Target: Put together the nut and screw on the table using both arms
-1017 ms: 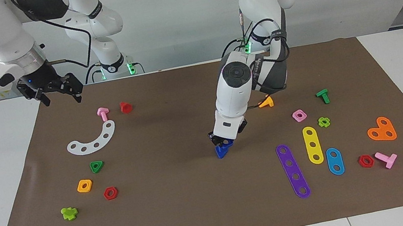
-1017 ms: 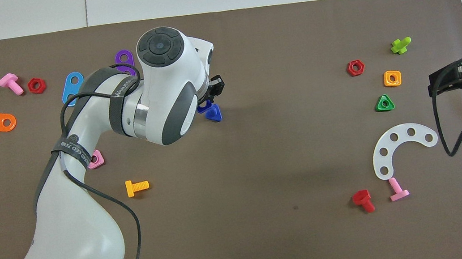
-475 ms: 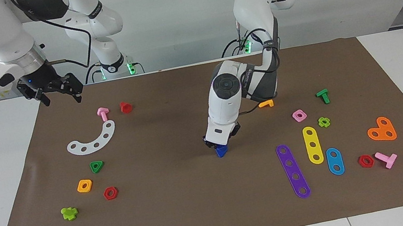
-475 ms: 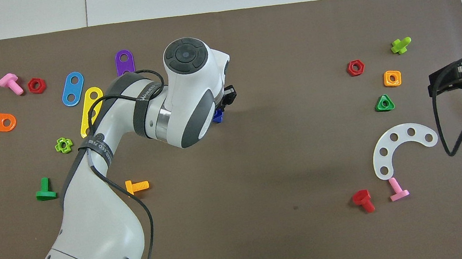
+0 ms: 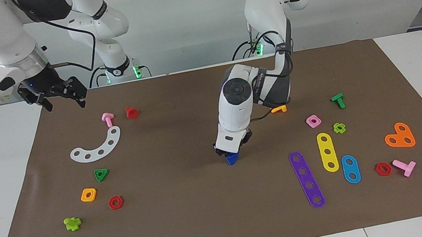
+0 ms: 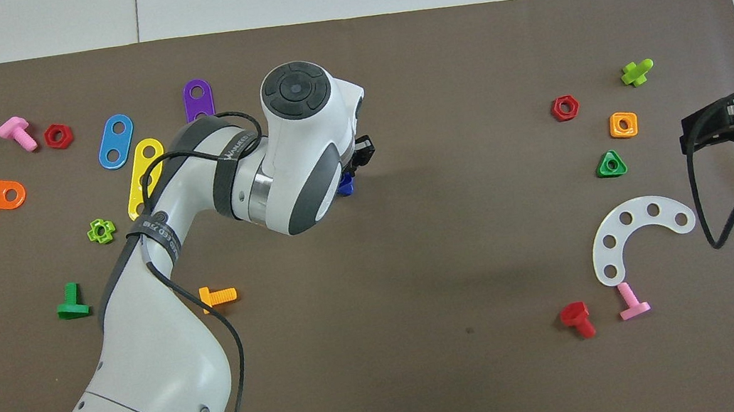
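Note:
The left arm reaches to the middle of the brown mat (image 5: 193, 217). Its gripper (image 5: 229, 154) points down and is shut on a small blue piece, the screw (image 5: 232, 158), whose tip is at the mat. In the overhead view only a blue corner of the screw (image 6: 345, 186) shows under the left gripper (image 6: 354, 168). The blue nut is hidden; I cannot tell it apart from the screw. The right gripper (image 5: 65, 101) is open and empty, up over the middle of the mat's edge at the right arm's end; it also shows in the overhead view (image 6: 696, 132).
Toward the right arm's end lie a white curved strip (image 5: 98, 146), a green triangular nut (image 5: 101, 174), an orange-yellow nut (image 5: 88, 195) and a red nut (image 5: 115, 202). Toward the left arm's end lie a purple strip (image 5: 306, 179), a pink nut (image 5: 313, 121) and an orange bolt (image 5: 279, 109).
The left arm swung a little toward the right arm's end and turned its wrist over the blue piece, so less blue shows now. The right arm has not moved.

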Robot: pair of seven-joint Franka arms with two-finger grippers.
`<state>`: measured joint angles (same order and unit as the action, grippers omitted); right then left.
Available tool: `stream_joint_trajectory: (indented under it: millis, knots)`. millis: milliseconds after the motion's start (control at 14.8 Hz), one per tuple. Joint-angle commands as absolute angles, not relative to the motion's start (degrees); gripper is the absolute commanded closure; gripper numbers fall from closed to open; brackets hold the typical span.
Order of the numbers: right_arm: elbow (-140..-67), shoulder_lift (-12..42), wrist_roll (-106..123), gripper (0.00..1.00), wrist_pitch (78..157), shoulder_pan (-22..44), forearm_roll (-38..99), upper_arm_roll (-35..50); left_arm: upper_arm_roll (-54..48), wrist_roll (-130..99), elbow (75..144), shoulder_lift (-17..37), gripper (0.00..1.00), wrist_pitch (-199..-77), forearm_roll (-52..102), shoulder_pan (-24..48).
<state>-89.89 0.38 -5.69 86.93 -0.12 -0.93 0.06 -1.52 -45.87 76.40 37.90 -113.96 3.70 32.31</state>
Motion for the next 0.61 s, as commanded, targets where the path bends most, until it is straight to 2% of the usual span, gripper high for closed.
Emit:
stream_joint_trajectory:
  millis: [0,136,407,542]
  knots:
    - [-91.76,-1.14,-5.45,0.00,88.33,-0.44,0.00,0.35,-0.70,-46.32,76.99,38.14,0.80,-115.93,2.72,33.13]
    - [-91.76,-1.14,-5.45,0.00,88.33,-0.53,0.00,0.35,-0.70,-46.32,76.99,38.14,0.76,-116.71,2.81,33.13]
    - [-91.76,-1.14,-5.45,0.00,88.33,-0.44,0.00,0.35,-0.62,-46.32,78.13,38.06,0.32,-118.39,1.07,33.22]
    - [-91.76,-1.14,-5.45,0.00,88.33,-0.44,0.00,0.35,-0.62,-46.32,78.05,37.97,0.15,-117.78,0.35,33.22]
